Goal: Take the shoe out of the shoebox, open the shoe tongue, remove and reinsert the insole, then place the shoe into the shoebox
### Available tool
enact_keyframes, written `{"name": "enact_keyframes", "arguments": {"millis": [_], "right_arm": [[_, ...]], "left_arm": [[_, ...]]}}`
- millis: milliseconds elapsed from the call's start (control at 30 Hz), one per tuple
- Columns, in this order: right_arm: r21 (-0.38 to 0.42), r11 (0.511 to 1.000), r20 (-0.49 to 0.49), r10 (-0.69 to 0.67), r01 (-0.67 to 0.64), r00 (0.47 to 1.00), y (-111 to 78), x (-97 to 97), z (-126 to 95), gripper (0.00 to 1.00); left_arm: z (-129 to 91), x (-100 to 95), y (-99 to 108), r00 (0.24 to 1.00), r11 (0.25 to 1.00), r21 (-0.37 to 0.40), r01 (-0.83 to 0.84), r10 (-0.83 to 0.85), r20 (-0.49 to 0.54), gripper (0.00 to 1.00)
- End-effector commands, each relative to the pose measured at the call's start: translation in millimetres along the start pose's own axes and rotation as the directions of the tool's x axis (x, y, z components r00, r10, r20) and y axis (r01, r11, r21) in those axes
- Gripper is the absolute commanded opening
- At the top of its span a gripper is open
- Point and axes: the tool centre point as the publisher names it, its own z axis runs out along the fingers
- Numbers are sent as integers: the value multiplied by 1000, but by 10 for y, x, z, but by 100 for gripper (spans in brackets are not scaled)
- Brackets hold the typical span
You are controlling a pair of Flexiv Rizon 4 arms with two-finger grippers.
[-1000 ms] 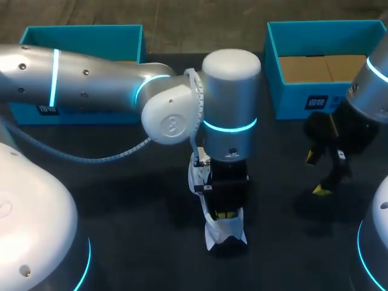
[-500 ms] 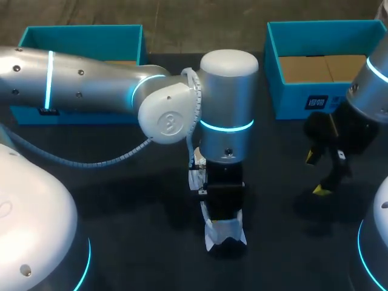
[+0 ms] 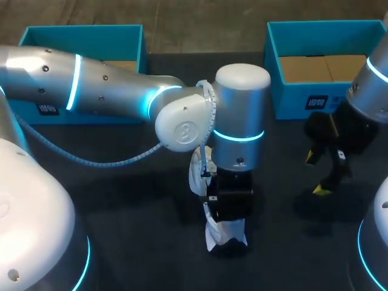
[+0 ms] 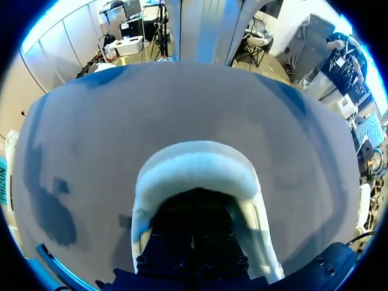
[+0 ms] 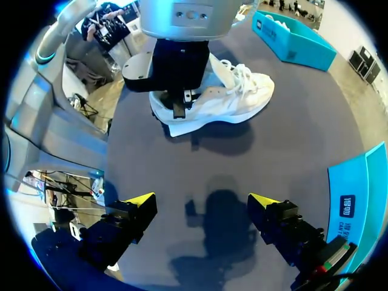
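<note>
Jaws first: right jaws are hanging wide open over bare worktop (image 5: 206, 151), yellow tips well apart, holding nothing. Left jaws are sitting down inside the heel opening of the white sneaker (image 5: 236, 97), buried, so we cannot tell whether they are gripping anything. Sneaker is lying out of its box near the middle of the worktop, seemingly on its sole, well apart from the left shoebox (image 3: 85, 33) and right shoebox (image 3: 327, 30) at the far edge. Our left arm (image 3: 242, 115) is standing straight over the heel, and our right arm (image 3: 370, 91) is sitting off to the side, near the right shoebox.

We are reading this as the insole step, out or back in, cannot tell which. Nothing is bracing the sneaker, so any pull is probably going to drag or tip it. Bringing the right jaws onto the toe or sidewall looks wise. We are judging a low pull along the shoe's length best, heel end first, so the insole peels rather than folds. Main risk: pinching the padded collar (image 4: 194, 167) instead of the insole.
</note>
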Motion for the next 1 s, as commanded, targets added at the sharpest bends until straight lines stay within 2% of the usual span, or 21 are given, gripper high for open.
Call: {"name": "enact_keyframes", "arguments": {"millis": [33, 367, 533, 800, 1000], "right_arm": [[2, 1000, 1, 0, 0, 1000, 3, 0, 7, 100], [2, 1000, 1, 0, 0, 1000, 3, 0, 7, 100], [2, 1000, 1, 0, 0, 1000, 3, 0, 7, 100], [2, 1000, 1, 0, 0, 1000, 3, 0, 7, 100], [2, 1000, 1, 0, 0, 1000, 3, 0, 7, 100]], "left_arm": [[144, -20, 9, 1000, 999, -35, -5, 6, 28, 0], [-127, 133, -22, 998, 997, -82, -6, 12, 67, 0], [-194, 145, -5, 999, 995, -102, 2, 4, 52, 0], [-26, 65, -2, 999, 997, -83, -2, -1, -35, 0], [147, -2, 36, 999, 998, -67, 7, -10, -41, 0]]}}
